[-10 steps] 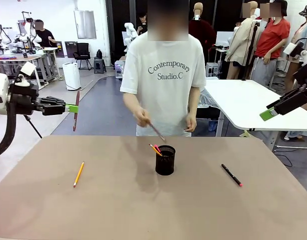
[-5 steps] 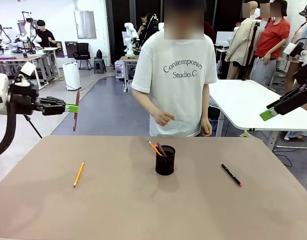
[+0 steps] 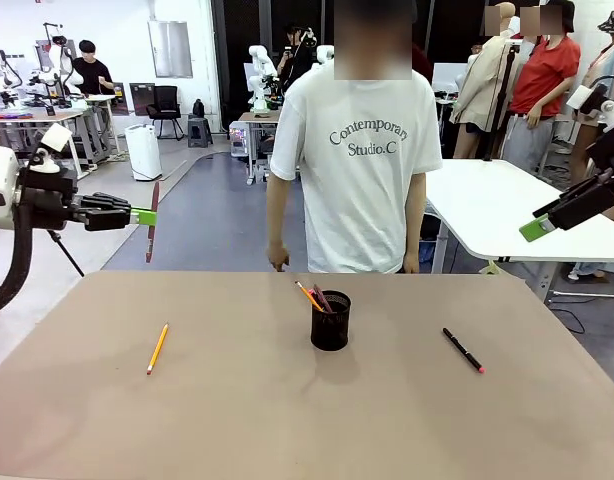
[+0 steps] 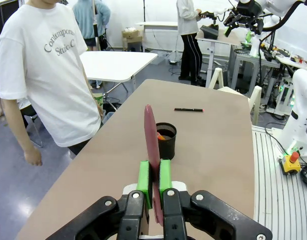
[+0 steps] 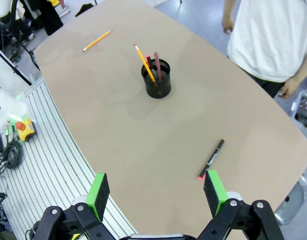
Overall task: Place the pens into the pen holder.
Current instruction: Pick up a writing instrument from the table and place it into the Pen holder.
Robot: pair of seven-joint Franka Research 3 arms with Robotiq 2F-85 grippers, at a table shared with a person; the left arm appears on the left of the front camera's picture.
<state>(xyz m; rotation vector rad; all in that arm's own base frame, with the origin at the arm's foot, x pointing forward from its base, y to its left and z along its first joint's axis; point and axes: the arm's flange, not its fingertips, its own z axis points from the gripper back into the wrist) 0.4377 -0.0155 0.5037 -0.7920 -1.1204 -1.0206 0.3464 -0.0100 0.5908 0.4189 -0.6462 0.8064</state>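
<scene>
The black mesh pen holder [image 3: 330, 320] [image 4: 166, 141] [image 5: 157, 80] stands mid-table with pens in it, among them a yellow pencil [image 5: 144, 62]. My left gripper [image 3: 145, 216] [image 4: 153, 175] hovers off the table's far left corner, shut on a reddish-brown pen [image 3: 153, 222] [image 4: 152, 150] that hangs upright. A yellow pencil [image 3: 158, 348] [image 5: 97, 40] lies on the left of the table. To the right of the holder lies a black pen with a pink tip [image 3: 463, 350] [image 4: 188, 109] [image 5: 211, 159]. My right gripper [image 3: 537, 228] [image 5: 157, 190] is open and empty, high off the right edge.
A person in a white T-shirt [image 3: 364, 150] stands at the far edge behind the holder, hands [image 3: 278, 260] hanging at the sides. A white table [image 3: 497, 205] stands behind on the right. The tabletop [image 3: 287, 420] in front of the holder is bare.
The person's hand, which held a pen over the holder, has let it go into the holder and dropped to the side; the person shifted right. Both arms stayed still.
</scene>
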